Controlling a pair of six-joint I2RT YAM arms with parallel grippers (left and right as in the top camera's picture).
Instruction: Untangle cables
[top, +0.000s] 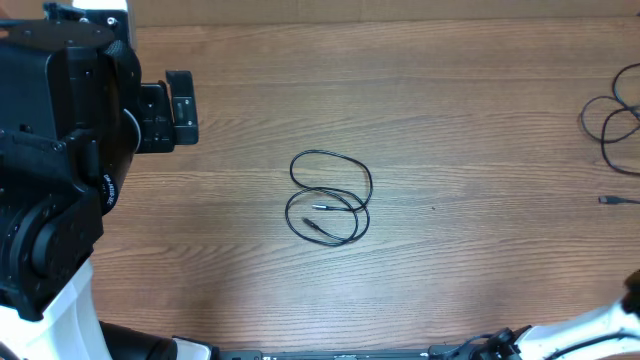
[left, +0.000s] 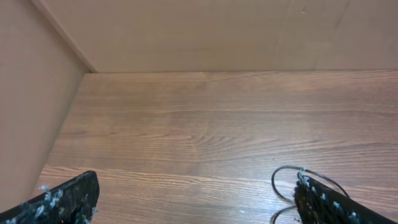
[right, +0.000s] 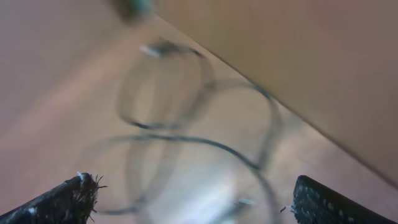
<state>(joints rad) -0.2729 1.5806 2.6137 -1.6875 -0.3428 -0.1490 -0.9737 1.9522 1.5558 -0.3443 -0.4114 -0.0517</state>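
A thin black cable (top: 330, 198) lies in a loose double loop at the table's centre, its two small plug ends inside the loops. A second black cable (top: 612, 125) lies in loops at the right edge, with a plug end (top: 610, 201) below it. My left gripper (top: 181, 108) is open, up and to the left of the centre cable. In the left wrist view (left: 199, 208) it is empty, and a cable loop (left: 285, 186) shows beside the right finger. My right gripper (right: 196, 199) is open above blurred cable loops (right: 186, 140). It is out of the overhead view.
The left arm's bulky black and white body (top: 50, 170) fills the left side of the overhead view. Part of the right arm (top: 590, 328) shows at the bottom right. A tan wall (left: 217, 31) borders the wooden table (top: 450, 260) at the back.
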